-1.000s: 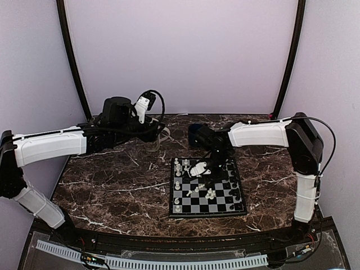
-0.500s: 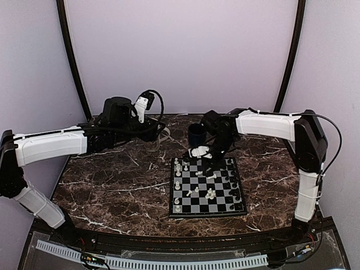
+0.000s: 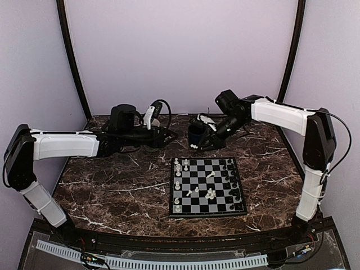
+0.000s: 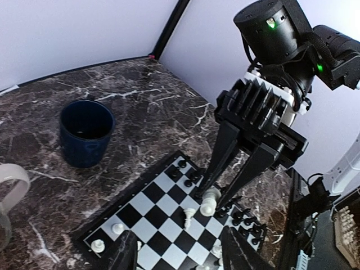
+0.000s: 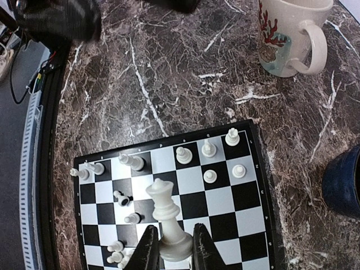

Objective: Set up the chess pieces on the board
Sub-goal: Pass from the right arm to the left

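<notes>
The board lies right of the table's centre. White chess pieces stand along its left side, black ones along its right, and a few whites lie in the middle. My right gripper hangs above the board's far edge, by a blue mug. In the right wrist view it is shut on the base of a tall white crowned piece, tipped on its side above the board. The left wrist view shows that piece between the black fingers. My left gripper is open and empty, left of the mug.
A white mug with a coral pattern stands on the marble beyond the board's white side, mostly hidden behind my left gripper in the top view. The blue mug stands upright behind the board. Curtain walls close the table's back and sides.
My right gripper has risen off the board with the white piece and swung back toward the blue mug. My left arm has reached further right and lower.
</notes>
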